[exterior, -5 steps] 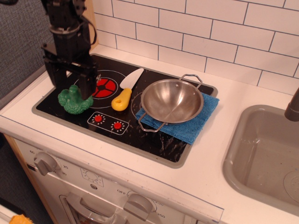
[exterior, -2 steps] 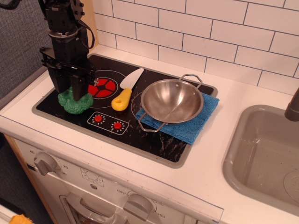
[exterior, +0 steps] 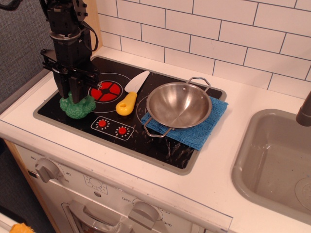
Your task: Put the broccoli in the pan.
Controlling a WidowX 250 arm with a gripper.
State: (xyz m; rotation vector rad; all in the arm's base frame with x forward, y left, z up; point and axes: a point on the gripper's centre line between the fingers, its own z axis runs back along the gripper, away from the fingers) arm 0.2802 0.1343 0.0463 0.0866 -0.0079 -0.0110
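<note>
The claw [exterior: 71,93], wide a second earlier, was seen narrowed about the broccoli [exterior: 77,106] on the stove's [exterior: 180,158] left side, well apart from the pan [exterior: 178,105], so lifting appeared imminent.

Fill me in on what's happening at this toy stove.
A black robot gripper has come down onto the green broccoli at the left end of the cooktop, its fingers closing in on the top. The broccoli sits on the black surface, not yet lifted. The steel pan waits empty on a blue cloth to the right, with a yellow-handled toy knife lying between them.
</note>
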